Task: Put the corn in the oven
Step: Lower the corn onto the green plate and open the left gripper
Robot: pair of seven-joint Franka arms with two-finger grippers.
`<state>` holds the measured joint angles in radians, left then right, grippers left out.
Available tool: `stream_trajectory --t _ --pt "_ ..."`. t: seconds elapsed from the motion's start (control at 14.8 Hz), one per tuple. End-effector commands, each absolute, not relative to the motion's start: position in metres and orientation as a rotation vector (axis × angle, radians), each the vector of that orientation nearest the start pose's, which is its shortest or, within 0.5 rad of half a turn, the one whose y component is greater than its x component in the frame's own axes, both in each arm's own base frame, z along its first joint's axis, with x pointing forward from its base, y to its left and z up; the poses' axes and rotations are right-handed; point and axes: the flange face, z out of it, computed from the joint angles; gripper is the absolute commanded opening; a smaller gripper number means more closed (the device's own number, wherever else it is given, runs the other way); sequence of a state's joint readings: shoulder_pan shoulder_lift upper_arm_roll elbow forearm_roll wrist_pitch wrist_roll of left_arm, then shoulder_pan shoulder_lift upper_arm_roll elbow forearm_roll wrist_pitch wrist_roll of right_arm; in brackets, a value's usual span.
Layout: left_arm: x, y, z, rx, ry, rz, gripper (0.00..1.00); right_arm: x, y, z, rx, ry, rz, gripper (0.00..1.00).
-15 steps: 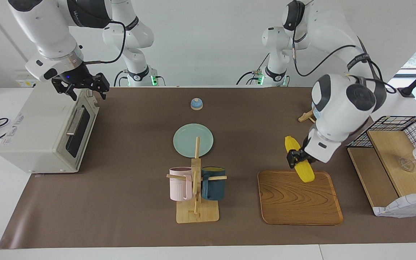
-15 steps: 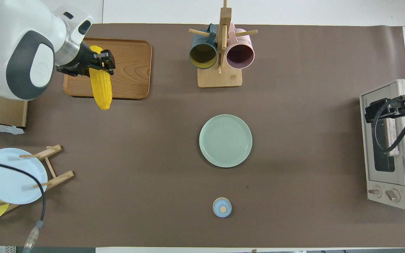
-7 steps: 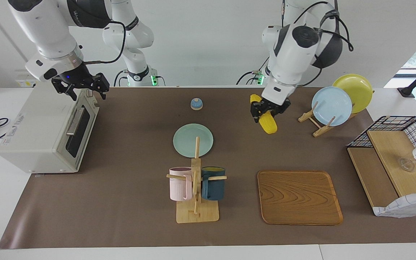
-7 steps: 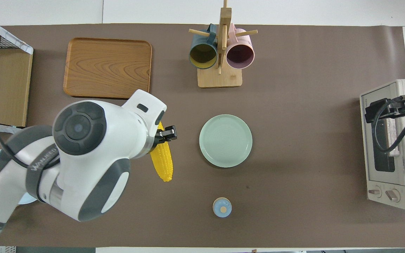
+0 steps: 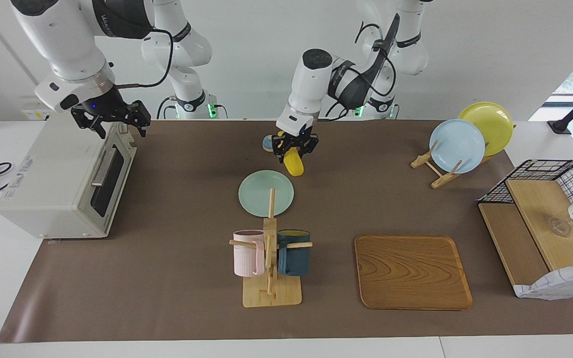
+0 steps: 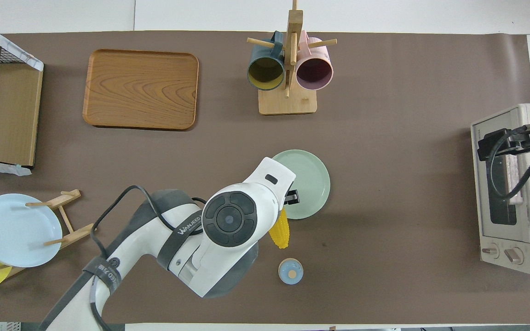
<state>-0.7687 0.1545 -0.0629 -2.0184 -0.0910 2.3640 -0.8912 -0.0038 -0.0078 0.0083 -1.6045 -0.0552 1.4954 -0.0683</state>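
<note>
My left gripper (image 5: 295, 148) is shut on the yellow corn (image 5: 293, 164), which hangs over the brown mat between the green plate and the small blue knob. From overhead only the corn's tapered end (image 6: 280, 231) pokes out from under the left arm. The off-white oven (image 5: 52, 184) stands at the right arm's end of the table, its dark glass door (image 5: 106, 179) closed. My right gripper (image 5: 112, 121) hovers open over the oven's top edge above the door, and it also shows overhead (image 6: 499, 143) above the oven (image 6: 506, 257).
A green plate (image 5: 265, 194) lies mid-table, with a small blue knob (image 6: 290, 271) nearer the robots. A mug rack (image 5: 271, 258), a wooden tray (image 5: 412, 271), a plate stand with blue and yellow plates (image 5: 458, 139) and a wire-sided shelf (image 5: 540, 219) fill the rest.
The left arm has carried the corn from above the wooden tray to mid-table beside the green plate. The right arm has not moved.
</note>
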Motion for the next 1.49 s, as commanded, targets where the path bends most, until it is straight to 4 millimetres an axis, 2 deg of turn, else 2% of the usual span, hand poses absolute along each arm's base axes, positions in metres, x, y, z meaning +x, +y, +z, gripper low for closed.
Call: stream_trajectory --t 0.0,0.14,0.2,0.47,0.54,0.61,0.68,0.74,0.81,0.88,0.95,1.01,1.08,1.15,1.22,1.35,1.42 --pt "0.431 -0.477 0.370 -3.352 -0.229 -0.120 0.00 0.540 -0.004 0.610 -3.159 -0.083 0.169 1.00" --pt "0.457 -0.497 0.355 -3.358 -0.254 -0.122 0.00 0.540 -0.004 0.610 -3.161 -0.083 0.169 1.00" --pt "0.461 -0.502 0.348 -3.358 -0.270 -0.125 0.00 0.539 -0.004 0.610 -3.159 -0.083 0.173 1.00" --pt "0.460 -0.505 0.329 -3.376 -0.321 -0.174 0.00 0.537 -0.005 0.610 -3.160 -0.100 0.188 1.00" --pt "0.462 -0.504 0.328 -3.381 -0.325 -0.185 0.00 0.538 -0.017 0.610 -3.160 -0.093 0.175 1.00" --pt "0.463 -0.504 0.327 -3.386 -0.329 -0.195 0.00 0.537 -0.031 0.607 -3.155 -0.064 0.182 0.81" --pt "0.464 -0.503 0.326 -3.386 -0.332 -0.198 0.00 0.537 -0.038 0.605 -3.154 -0.055 0.185 0.30" --pt "0.463 -0.503 0.324 -3.384 -0.327 -0.197 0.00 0.536 -0.046 0.605 -3.153 -0.050 0.180 0.00" --pt "0.463 -0.500 0.320 -3.378 -0.327 -0.192 0.00 0.538 -0.056 0.602 -3.168 -0.039 0.152 0.00" --pt "0.463 -0.498 0.319 -3.377 -0.312 -0.194 0.18 0.533 -0.063 0.595 -3.163 -0.060 0.133 0.00" --pt "0.464 -0.497 0.318 -3.374 -0.304 -0.191 0.57 0.524 -0.077 0.581 -3.140 -0.052 0.142 0.00" --pt "0.464 -0.495 0.317 -3.369 -0.298 -0.186 1.00 0.519 -0.079 0.572 -3.132 -0.034 0.105 0.00" --pt "0.462 -0.495 0.316 -3.366 -0.295 -0.180 1.00 0.521 -0.072 0.554 -3.142 0.011 0.037 0.00" --pt "0.463 -0.494 0.316 -3.365 -0.297 -0.179 1.00 0.522 -0.073 0.521 -3.144 0.037 0.049 0.00" --pt "0.463 -0.494 0.316 -3.364 -0.297 -0.177 1.00 0.521 -0.076 0.505 -3.144 0.045 0.069 0.00" --pt "0.463 -0.491 0.319 -3.351 -0.280 -0.157 1.00 0.526 -0.083 0.489 -3.197 0.016 0.093 0.00" --pt "0.470 -0.482 0.326 -3.340 -0.281 -0.159 1.00 0.527 -0.085 0.481 -3.212 0.007 0.112 0.00"
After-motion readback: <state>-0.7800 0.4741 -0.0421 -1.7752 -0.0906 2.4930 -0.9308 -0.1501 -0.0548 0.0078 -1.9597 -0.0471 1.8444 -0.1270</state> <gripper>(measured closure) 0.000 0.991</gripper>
